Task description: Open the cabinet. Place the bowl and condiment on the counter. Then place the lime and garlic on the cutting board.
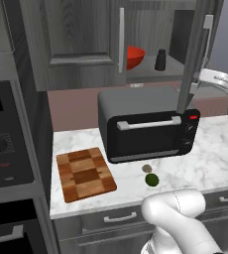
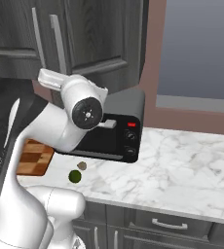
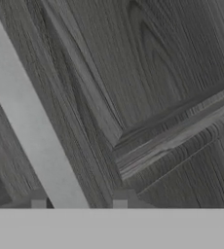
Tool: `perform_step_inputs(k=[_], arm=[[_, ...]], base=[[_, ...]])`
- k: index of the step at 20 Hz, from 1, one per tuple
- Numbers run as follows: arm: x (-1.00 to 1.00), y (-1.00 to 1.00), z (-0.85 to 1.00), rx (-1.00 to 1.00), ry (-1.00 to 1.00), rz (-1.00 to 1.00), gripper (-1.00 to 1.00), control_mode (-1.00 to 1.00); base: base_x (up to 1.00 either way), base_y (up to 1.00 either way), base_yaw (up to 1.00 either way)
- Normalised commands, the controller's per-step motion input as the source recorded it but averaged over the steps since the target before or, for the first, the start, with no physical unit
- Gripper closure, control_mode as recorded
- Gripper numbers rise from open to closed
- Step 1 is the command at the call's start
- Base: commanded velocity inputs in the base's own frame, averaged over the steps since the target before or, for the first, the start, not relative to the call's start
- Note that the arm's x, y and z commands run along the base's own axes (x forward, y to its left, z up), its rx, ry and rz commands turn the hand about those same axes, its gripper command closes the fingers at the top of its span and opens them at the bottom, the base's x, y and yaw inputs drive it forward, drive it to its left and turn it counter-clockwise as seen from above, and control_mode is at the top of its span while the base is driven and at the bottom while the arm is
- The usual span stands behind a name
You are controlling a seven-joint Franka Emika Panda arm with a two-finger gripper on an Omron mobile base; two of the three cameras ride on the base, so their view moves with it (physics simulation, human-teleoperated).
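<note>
The cabinet (image 1: 76,30) has its right door (image 1: 193,54) swung out, seen edge-on. Inside on the shelf sit the red bowl (image 1: 135,57) and the dark condiment (image 1: 160,59). My gripper (image 3: 79,202) faces that door with its fingertips (image 3: 38,202) on either side of the silver bar handle (image 3: 31,121); a gap shows on each side of the bar. The lime (image 1: 152,179) and the garlic (image 1: 147,168) lie close together on the counter (image 1: 210,163), in front of the toaster oven. The chequered cutting board (image 1: 85,173) lies to their left with nothing on it.
A black toaster oven (image 1: 145,129) stands on the counter below the cabinet, next to the open door. An oven stack with dials (image 1: 2,144) borders the counter on the left. Grey drawers (image 1: 120,217) run under the counter's front edge.
</note>
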Motion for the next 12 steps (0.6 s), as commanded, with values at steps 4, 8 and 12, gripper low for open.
perform_step_inputs(k=[4,8,12], arm=[[-0.05,-0.12,0.03,0.01,0.00,0.03,1.00,-1.00],[0.00,-0.01,0.00,0.00,0.00,0.00,-1.00,-1.00],[-0.15,-0.39,0.09,0.02,-0.01,0.02,-1.00,-1.00]], base=[[0.00,0.00,0.00],[0.00,0.00,0.00],[0.00,0.00,0.00]])
